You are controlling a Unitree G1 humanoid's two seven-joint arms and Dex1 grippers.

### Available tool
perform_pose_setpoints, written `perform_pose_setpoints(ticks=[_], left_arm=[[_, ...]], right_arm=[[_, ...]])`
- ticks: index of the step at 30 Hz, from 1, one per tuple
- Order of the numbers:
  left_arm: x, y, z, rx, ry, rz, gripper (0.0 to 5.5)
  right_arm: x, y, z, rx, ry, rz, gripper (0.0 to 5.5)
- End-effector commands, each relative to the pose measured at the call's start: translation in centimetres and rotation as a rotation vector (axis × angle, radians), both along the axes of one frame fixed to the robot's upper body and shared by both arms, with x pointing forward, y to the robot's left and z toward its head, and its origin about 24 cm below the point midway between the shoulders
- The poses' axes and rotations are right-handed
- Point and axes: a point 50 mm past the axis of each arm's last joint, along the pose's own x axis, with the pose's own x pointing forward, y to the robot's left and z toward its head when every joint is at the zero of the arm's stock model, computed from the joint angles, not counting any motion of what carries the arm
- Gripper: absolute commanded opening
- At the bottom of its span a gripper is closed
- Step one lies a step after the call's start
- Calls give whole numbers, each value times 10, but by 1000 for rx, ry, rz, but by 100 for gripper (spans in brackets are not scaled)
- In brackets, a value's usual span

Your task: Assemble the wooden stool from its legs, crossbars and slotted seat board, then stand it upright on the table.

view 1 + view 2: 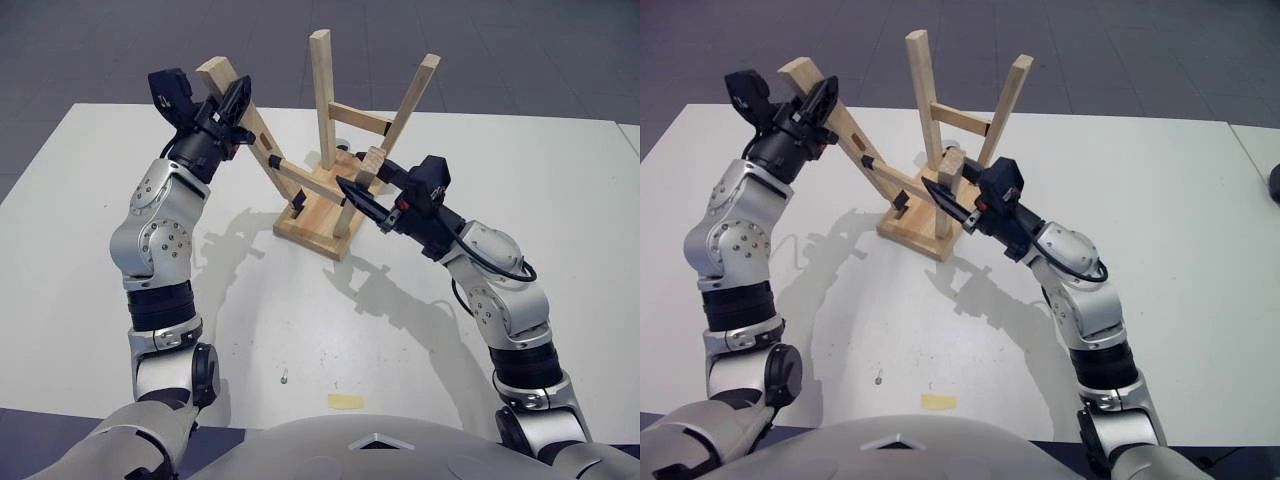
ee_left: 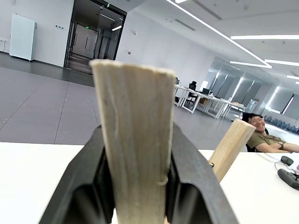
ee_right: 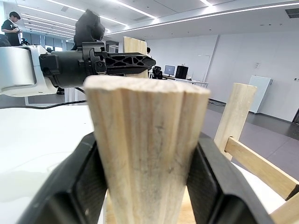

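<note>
Fingers [image 2: 88,186] of left gripper [image 1: 238,106] pinched tip of near-left leg [image 1: 265,140]; right gripper [image 1: 354,193] pinched near-right leg [image 1: 371,160]. Stool inverted mid-tabletop [image 1: 100,190], seat board [image 1: 318,228] down, leg axes splayed upward. Judged: flip pending, both arms equally near.

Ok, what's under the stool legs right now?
The seat board, flat on the table. How deep the legs sit in its slots is hidden.
</note>
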Motion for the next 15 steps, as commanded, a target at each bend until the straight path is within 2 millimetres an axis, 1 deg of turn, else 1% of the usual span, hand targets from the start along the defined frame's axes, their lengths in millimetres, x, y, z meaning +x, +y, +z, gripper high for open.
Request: perform_pose_setpoints(ticks=[1,4,7,10,15], left_arm=[[-1,-3,-17,47,47,-12,104],[0,-4,-29,19,94,5,104],[-2,-3,-33,41,101,12,104],[0,2,-33,76,86,34,104],[8,8,-30,61,67,84,104]], right_arm=[[0,0,-25,-61,123,-16,214],[0,0,-25,-62,120,-16,214],[1,0,-24,-59,117,-19,214],[1,0,-24,-55,117,-20,214],[2,0,-22,-48,108,-26,214]])
